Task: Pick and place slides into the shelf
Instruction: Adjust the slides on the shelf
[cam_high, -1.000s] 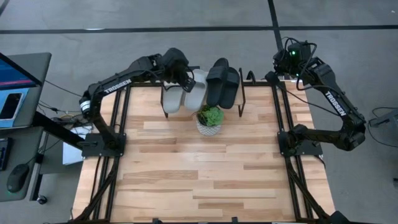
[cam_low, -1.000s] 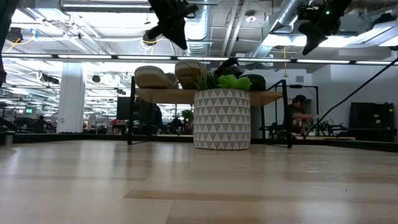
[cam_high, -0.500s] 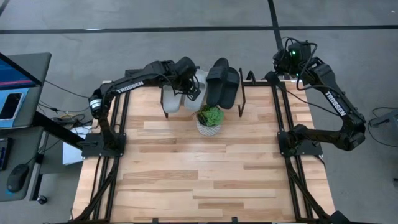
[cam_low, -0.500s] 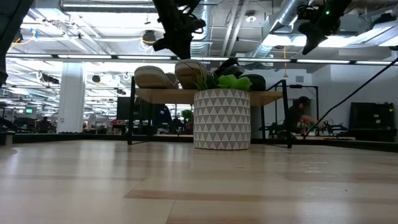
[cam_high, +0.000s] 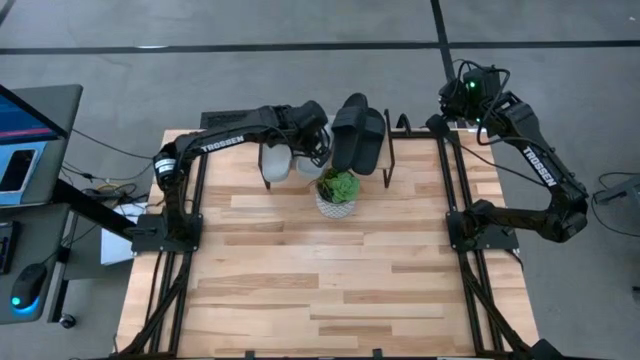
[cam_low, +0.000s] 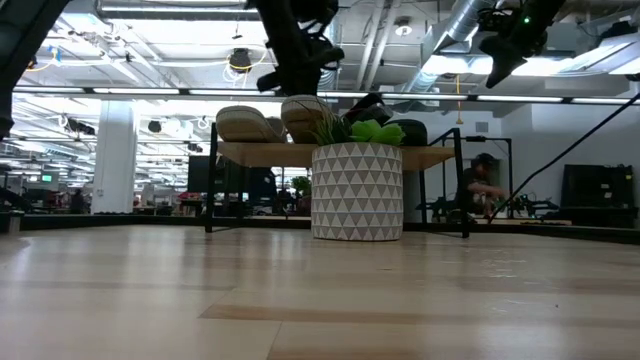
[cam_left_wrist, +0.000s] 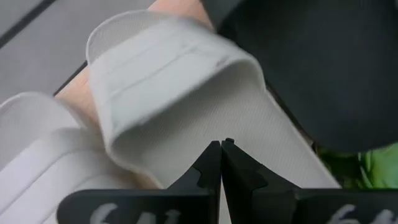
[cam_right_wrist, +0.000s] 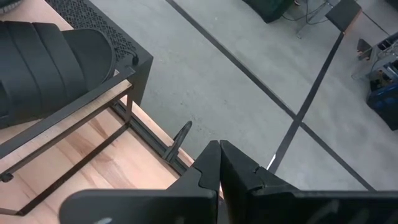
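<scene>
The shelf (cam_low: 432, 157) stands at the table's far edge. On its plank lie two light grey slides (cam_high: 275, 160) (cam_left_wrist: 180, 81) and, to their right, two black slides (cam_high: 358, 135) (cam_right_wrist: 50, 56). My left gripper (cam_high: 318, 148) (cam_left_wrist: 221, 148) is shut and hangs over the right-hand grey slide, close above it in the low view (cam_low: 300, 85). My right gripper (cam_right_wrist: 219, 148) is shut and waits raised above the table's far right corner (cam_high: 455, 97), touching nothing. My left gripper's shut fingertips point down from above at the right-hand grey slide's footbed (cam_left_wrist: 264, 146), just behind its strap. Whether they touch it, I cannot tell. The slide lies flat on the shelf.
A patterned white pot with a green plant (cam_high: 337, 192) (cam_low: 357, 190) stands on the table just in front of the shelf, below the left gripper. The wide near part of the wooden table (cam_high: 330, 290) is bare. A person moves in the room behind (cam_low: 480, 185).
My left gripper has moved toward the table's right and near edges and slightly down, from above the shelf's far left part to over the right-hand grey slide. The slides have stayed in place.
</scene>
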